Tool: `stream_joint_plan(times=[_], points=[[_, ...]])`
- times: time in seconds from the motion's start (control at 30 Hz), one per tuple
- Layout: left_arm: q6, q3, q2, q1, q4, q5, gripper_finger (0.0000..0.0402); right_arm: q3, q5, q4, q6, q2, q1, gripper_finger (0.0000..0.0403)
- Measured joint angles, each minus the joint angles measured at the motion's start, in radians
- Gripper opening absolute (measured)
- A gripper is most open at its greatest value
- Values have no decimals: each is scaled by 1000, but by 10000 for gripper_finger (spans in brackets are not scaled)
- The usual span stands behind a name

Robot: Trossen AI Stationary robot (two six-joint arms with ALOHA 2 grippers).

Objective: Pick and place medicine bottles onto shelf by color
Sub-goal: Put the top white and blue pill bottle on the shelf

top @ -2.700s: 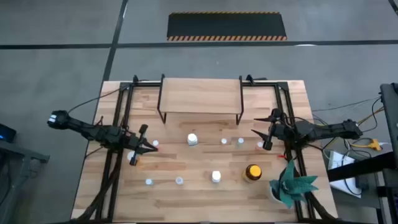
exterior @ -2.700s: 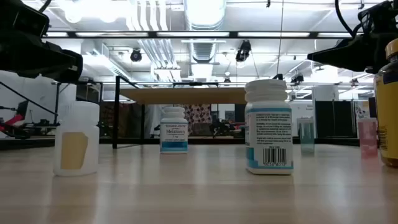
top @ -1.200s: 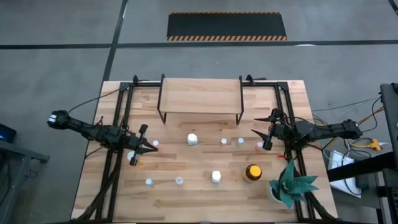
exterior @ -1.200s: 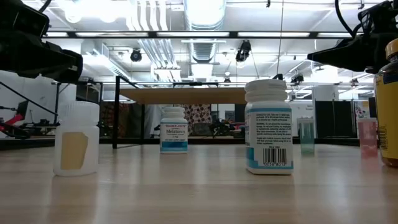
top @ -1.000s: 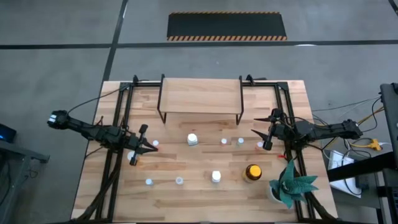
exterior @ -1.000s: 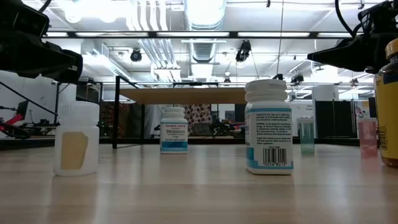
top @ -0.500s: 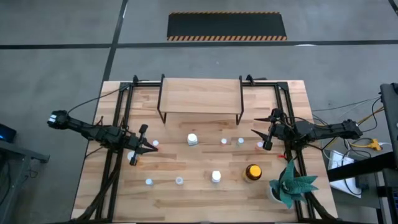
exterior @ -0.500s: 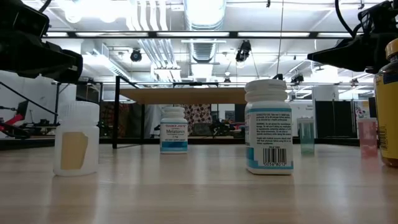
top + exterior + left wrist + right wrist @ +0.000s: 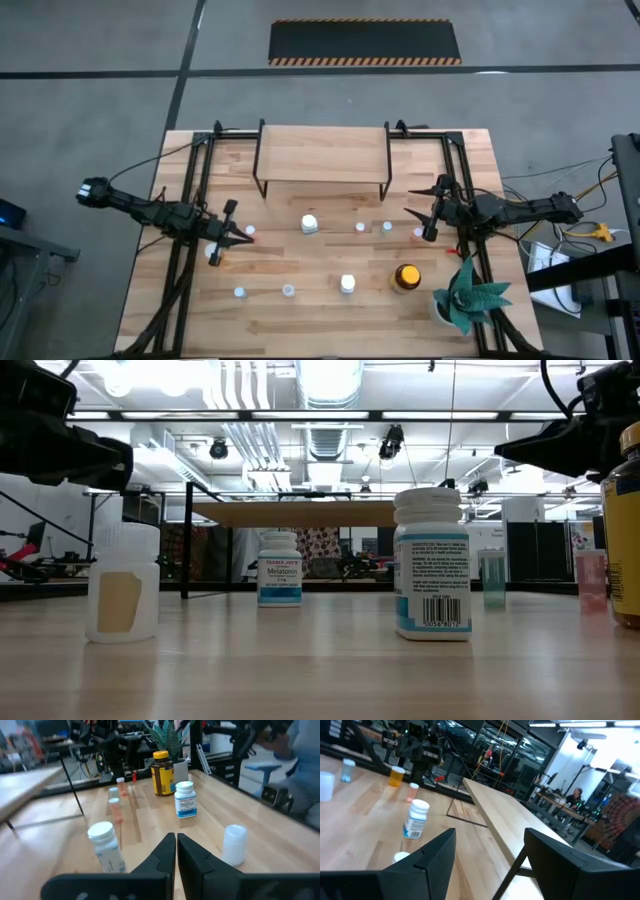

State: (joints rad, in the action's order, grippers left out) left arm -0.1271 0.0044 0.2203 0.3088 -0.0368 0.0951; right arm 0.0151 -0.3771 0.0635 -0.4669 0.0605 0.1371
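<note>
Judging nothing yet held, the right gripper [image 9: 420,224], fingers apart beside the low light-wood shelf on black legs [image 9: 322,155], is best lowered squarely over the nearby small pink vial [image 9: 418,233], while the left gripper [image 9: 238,236], fingers together, waits opposite, empty.

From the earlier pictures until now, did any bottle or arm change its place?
Nothing visibly changed. The left gripper stays shut and empty, the right gripper stays open, and the bottles, like the amber bottle, stand on the table as before. The shelf stays bare.
</note>
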Motion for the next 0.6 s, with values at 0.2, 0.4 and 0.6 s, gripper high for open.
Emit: stream_joint_plan(times=[0.2,0.4,0.6], points=[[1,0,10,0,-294,15,0,0,-53,4,-17,0,0,226],[145,0,13,0,-679,15,0,0,-61,24,128,0,0,226],[146,0,12,0,-811,15,0,0,-61,23,416,0,0,226]])
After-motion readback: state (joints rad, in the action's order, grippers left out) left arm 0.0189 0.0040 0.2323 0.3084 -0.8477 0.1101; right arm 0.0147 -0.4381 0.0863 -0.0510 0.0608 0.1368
